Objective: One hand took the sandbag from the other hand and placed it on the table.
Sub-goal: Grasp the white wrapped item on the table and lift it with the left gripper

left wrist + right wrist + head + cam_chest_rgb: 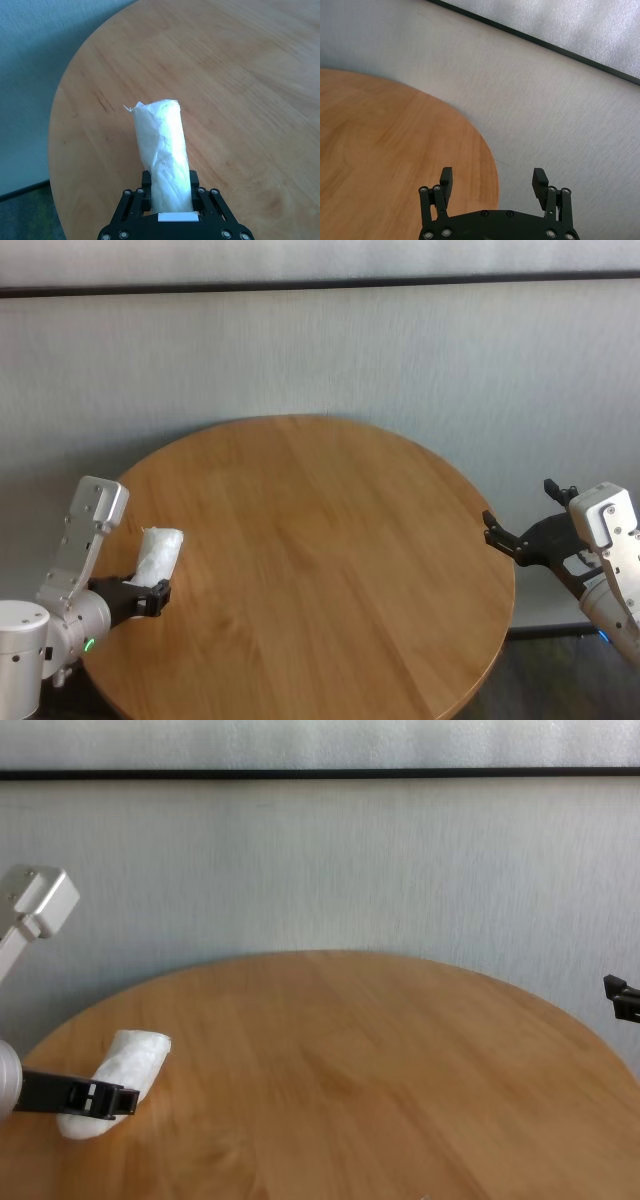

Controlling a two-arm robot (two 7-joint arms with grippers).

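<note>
left gripper (pixel 170 197): green ring, pinching sandbag (pixel 162 150) at its near end
sandbag: over table (pixel 330 540) left edge
right gripper (pixel 493 182): blue ring, fingers spread, off table's right edge

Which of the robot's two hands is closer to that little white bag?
The left. The left hand is clamped around the sandbag over the table's left side. The right hand hangs open at the table's right edge, the whole tabletop away.
</note>
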